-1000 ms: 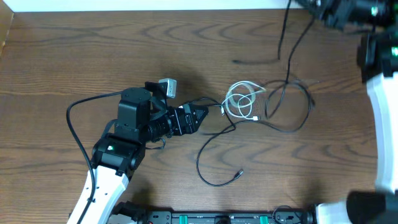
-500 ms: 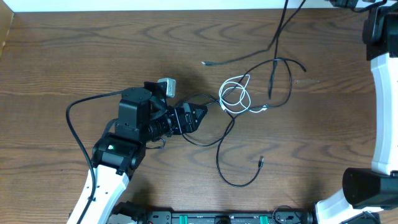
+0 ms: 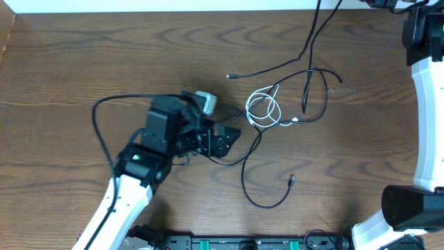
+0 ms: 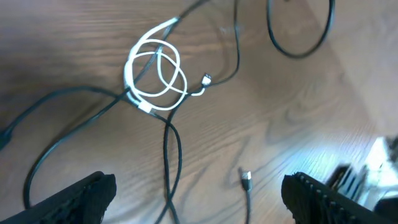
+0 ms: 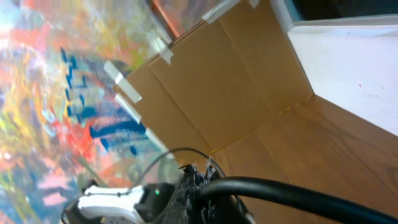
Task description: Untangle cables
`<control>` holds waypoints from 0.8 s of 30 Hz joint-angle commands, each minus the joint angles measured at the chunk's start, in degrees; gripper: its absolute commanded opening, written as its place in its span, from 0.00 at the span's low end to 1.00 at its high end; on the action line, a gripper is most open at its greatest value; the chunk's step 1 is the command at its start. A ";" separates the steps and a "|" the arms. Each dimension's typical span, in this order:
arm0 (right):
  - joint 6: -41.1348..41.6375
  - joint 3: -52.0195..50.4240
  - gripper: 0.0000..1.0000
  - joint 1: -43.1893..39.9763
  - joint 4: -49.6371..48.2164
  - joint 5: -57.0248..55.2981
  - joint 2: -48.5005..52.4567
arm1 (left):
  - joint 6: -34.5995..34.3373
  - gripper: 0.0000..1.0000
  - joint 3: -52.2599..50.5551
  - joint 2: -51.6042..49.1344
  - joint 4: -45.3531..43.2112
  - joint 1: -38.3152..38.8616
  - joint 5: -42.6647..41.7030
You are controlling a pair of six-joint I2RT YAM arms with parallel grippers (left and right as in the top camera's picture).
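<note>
One white cord (image 3: 262,111) and at least two black cords (image 3: 291,182) lie tangled on a wooden table (image 3: 69,55), right of centre; the exact number of black ones is unclear.
The white cord is coiled in small loops, its plug end pointing right. One black cord runs diagonally from the far edge down-left to a plug. Another sweeps in a low loop, its plug tip aimed up and right. The left claw (image 3: 232,135) is spread wide and empty, just left of the coil. The right claw, outside the overhead view, is pressed together, and I cannot tell what it pinches.
</note>
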State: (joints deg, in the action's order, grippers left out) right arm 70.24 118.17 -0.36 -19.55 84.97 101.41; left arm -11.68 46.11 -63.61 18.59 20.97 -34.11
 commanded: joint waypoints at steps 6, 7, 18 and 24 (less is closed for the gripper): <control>6.21 0.83 0.01 0.46 -0.42 -6.01 -0.04 | 10.60 0.90 0.26 -11.54 -15.45 4.00 0.52; 6.84 0.85 0.01 0.46 -0.44 -6.27 -0.04 | 10.60 0.91 0.26 -12.92 -17.81 4.33 0.52; 9.73 0.85 0.01 0.46 -4.81 -6.56 -0.04 | 21.44 0.90 0.26 -30.64 -41.77 11.19 1.11; 10.36 0.85 0.01 0.46 -6.62 -3.13 -0.04 | 23.47 0.91 0.26 -37.81 -56.19 12.87 8.07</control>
State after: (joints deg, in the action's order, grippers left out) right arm 79.46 118.17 -0.36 -25.69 80.53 101.43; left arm 8.23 46.17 -99.18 -34.41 33.52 -30.44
